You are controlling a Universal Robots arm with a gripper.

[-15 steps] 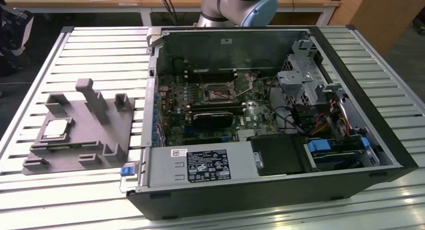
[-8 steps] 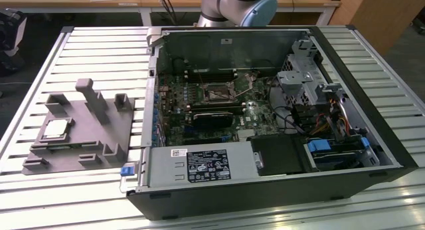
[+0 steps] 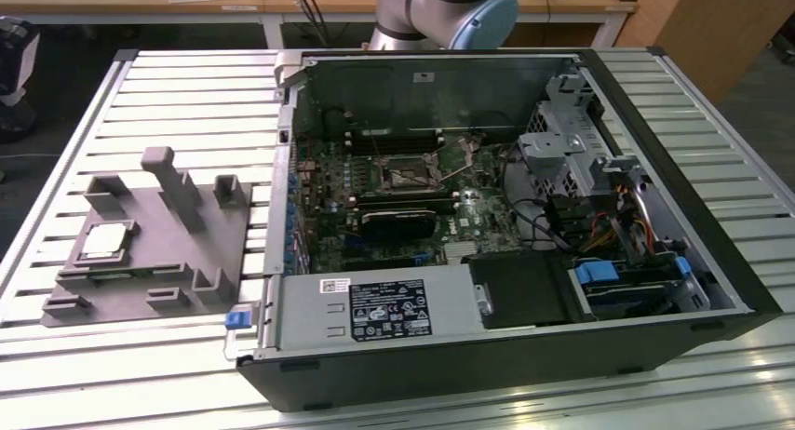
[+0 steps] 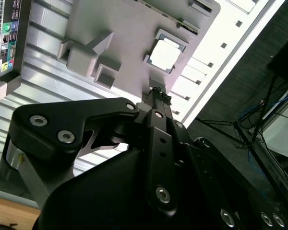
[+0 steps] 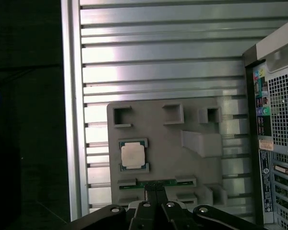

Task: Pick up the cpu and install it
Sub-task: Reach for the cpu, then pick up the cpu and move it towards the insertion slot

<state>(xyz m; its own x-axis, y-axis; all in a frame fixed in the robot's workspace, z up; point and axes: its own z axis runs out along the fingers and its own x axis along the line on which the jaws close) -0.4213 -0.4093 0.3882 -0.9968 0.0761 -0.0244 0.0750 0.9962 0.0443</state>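
One cpu in grey holder

The counter is made of long shiny silver strips, and bright light shines on them. Behind it stands a light brown wooden desk with white legs. The floor is dark, and some cables lie on it.

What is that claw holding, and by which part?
Nothing. The gripper is shut and empty; the cpu lies apart in the grey holder.
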